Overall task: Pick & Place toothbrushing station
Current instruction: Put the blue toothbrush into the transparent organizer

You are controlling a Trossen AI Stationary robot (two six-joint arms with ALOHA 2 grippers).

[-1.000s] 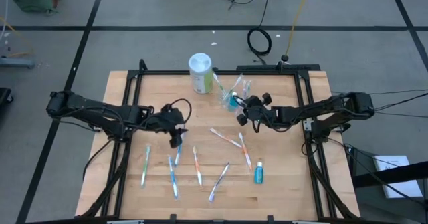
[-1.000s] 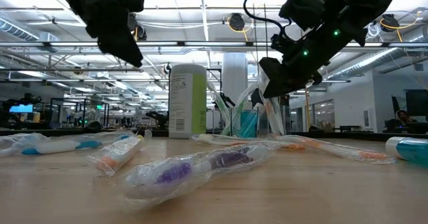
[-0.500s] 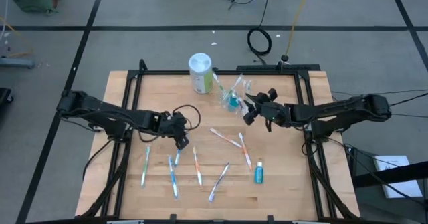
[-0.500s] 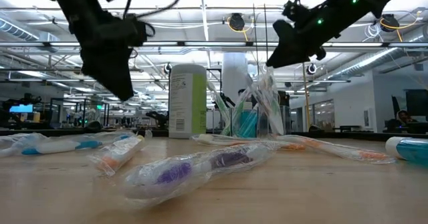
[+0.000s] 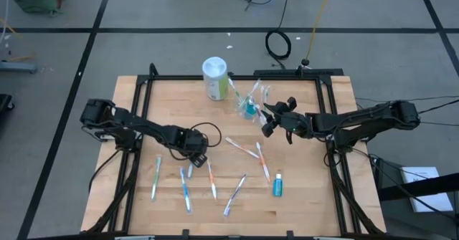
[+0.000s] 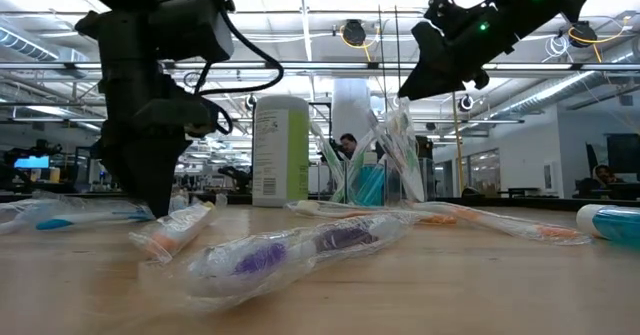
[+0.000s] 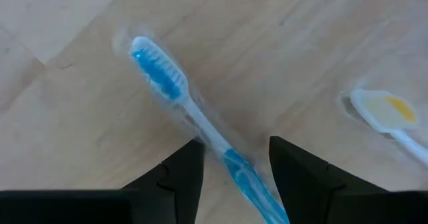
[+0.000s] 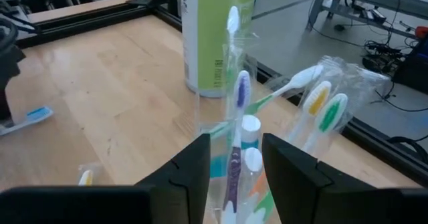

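Pale wooden desk (image 5: 129, 111), black-framed, is carrying the toothbrushing station. Small clear plastic cup (image 5: 247, 107), near the desk's far edge, is holding a teal-blue toothpaste tube (image 8: 249, 138) and several wrapped toothbrushes (image 8: 235, 127), upright or leaning. White-and-green cylindrical canister (image 5: 214, 78) is standing just beside the cup, toward the far left. Loose wrapped toothbrushes with blue, green and orange handles (image 5: 156, 177) are lying across the desk's middle and near edge; a second teal-blue tube (image 5: 277, 185) is lying near the right side.

Left gripper (image 5: 199, 156) is pointing down at mid-desk, its fingers (image 7: 177, 177) standing apart on either side of a blue-bristled wrapped toothbrush (image 7: 160, 73), not clamping it. Right gripper (image 5: 267, 118) is hovering just beside the cup, fingers (image 8: 190, 167) parted and holding nothing.
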